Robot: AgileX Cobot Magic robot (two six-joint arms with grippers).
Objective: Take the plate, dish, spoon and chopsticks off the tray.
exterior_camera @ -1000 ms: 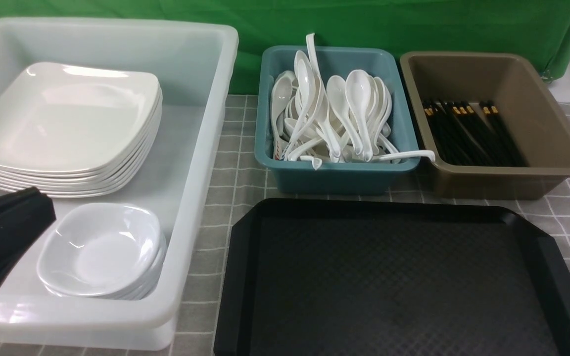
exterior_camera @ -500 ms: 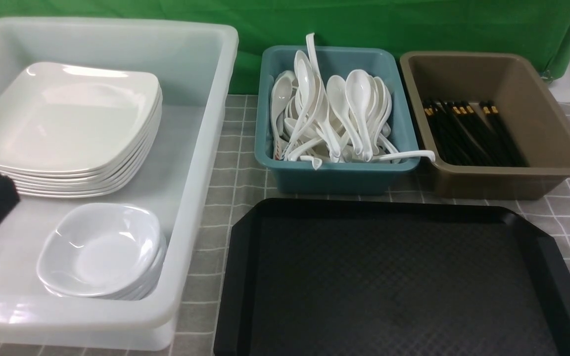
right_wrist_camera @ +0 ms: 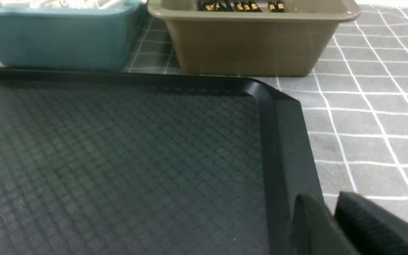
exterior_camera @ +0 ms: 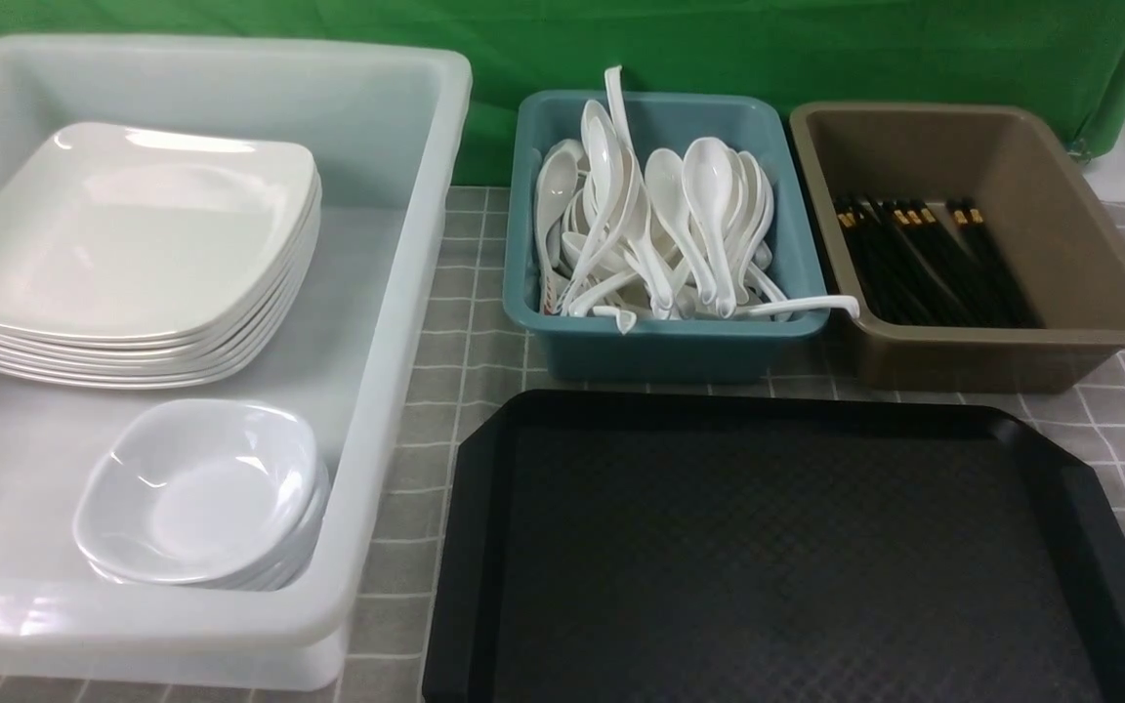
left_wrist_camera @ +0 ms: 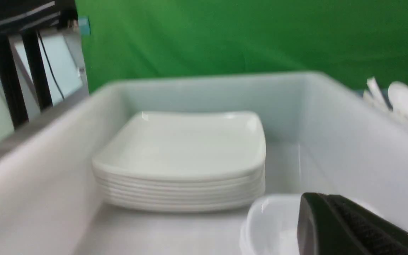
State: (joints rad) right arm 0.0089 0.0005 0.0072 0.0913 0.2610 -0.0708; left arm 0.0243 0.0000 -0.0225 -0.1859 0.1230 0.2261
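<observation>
Currently the tray sits at front centre-right on the grey checked cloth, its diamond-textured surface bare.

Plate tops a stack of like plates at the far end of the white tub, left of the tray. Dish tops a smaller stack at the near end of the same tub, just in front of the plates.

Spoons are piled in the teal tub behind the tray; one handle hangs over its right rim toward the brown tub. Chopsticks lie in the brown tub, gold-banded ends toward the far wall. The two small tubs stand side by side, very close.

Neither arm shows in the front view.

Left wrist view: left gripper is held back on the near side of the white tub, short of the dish stack, touching nothing. Only one black fingertip mass shows, blurred; cannot tell whether the jaws are apart or together.

Right wrist view: right gripper hangs toward the tray's near right side, well short of the far right corner. Its two fingertips sit nearly together with a thin gap, nothing between them.
</observation>
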